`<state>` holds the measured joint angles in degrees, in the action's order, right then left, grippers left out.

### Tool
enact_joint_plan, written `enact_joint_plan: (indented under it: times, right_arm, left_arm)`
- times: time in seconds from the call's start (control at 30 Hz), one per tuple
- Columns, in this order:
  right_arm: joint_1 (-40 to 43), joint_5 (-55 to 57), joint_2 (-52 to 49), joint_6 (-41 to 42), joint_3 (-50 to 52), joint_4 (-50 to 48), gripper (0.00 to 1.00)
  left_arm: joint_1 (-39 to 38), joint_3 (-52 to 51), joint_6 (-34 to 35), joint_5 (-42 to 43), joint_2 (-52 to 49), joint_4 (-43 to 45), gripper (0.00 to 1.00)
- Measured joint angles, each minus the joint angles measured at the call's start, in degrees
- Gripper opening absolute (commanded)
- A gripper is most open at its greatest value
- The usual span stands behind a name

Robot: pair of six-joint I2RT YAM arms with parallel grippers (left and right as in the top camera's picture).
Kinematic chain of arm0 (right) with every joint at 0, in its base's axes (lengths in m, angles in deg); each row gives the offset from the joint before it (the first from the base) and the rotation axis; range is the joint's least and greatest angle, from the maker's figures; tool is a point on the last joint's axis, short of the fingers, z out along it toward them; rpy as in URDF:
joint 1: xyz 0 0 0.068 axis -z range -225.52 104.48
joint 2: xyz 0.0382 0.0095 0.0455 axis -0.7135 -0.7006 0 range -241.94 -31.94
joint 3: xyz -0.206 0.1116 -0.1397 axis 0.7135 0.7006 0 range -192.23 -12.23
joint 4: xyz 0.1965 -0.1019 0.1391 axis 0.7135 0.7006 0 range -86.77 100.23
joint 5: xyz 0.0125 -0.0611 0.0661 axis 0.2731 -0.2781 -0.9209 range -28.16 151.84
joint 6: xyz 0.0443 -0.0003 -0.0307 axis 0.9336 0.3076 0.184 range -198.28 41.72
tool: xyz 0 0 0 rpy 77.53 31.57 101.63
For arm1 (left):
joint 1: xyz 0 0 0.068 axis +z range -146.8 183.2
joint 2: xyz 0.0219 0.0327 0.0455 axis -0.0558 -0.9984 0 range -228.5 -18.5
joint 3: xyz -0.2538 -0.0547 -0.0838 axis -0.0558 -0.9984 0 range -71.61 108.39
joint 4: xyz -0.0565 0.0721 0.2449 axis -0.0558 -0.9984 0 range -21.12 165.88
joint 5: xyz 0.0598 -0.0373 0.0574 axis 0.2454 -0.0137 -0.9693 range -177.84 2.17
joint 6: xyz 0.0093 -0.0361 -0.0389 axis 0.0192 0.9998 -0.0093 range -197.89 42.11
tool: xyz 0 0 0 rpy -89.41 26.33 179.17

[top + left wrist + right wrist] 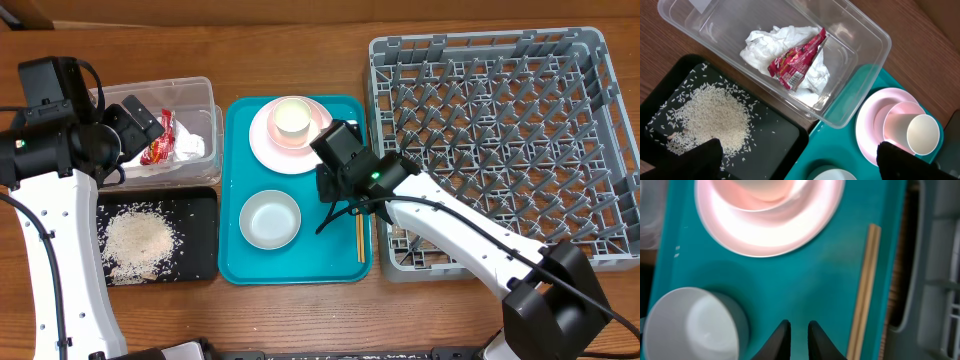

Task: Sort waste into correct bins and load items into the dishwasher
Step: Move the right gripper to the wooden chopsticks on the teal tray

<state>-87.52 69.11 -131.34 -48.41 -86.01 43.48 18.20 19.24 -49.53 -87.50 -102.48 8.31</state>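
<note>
- The dish rack (480, 130) sits at my right with nothing on its pegs, so by my reckoning none of the loading has been done.
- The teal tray (300, 262) beside it holds all the dishes, which is why my right claw (796, 340) is hanging over it. The fingers are barely parted, there's a thin gap between them, and they grip nothing.
- The clear tub (855, 55) has the dry waste: a crumpled napkin (760, 47) with the red wrapper (797, 62) lying across it.
- My left claw (802, 160) hovers above that corner, spread wide and empty.
- The black tray (775, 130), just below the tub, carries the rice (715, 117), a heap in the middle with loose grains around it.
- So the waste looks sorted, food in one bin and paper and wrapper in the other.
- The pink plate (265, 140) is at the tray's far end, and the cream cup (922, 134) stands on it, mouth up.
- The pale bowl (270, 220) sits in the near left of the tray, upright and empty.
- The chopsticks (865, 290) lie along the tray's right edge beside the rack. They're thin and flat, so I expect them to be fiddly to pinch.
</note>
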Motion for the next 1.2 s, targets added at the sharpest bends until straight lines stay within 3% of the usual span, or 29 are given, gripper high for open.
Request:
enact_joint_plan:
  times: [0.27,0.7,1.2]
  right_arm:
    - [0.0,4.87,-1.84,5.31,4.96,-3.41,0.26]
    - [-0.04,10.58,-9.97,4.61,5.25,-5.53,0.44]
    - [-0.04,2.4,-11.76,4.57,5.22,-8.2,0.44]
  left_arm:
    - [0.0,0.02,0.0,-0.02,0.0,0.0,1.0]
    - [0.0,0.02,0.0,-0.15,0.0,0.0,1.0]
    - [0.0,0.02,0.0,-0.17,0.0,0.0,1.0]
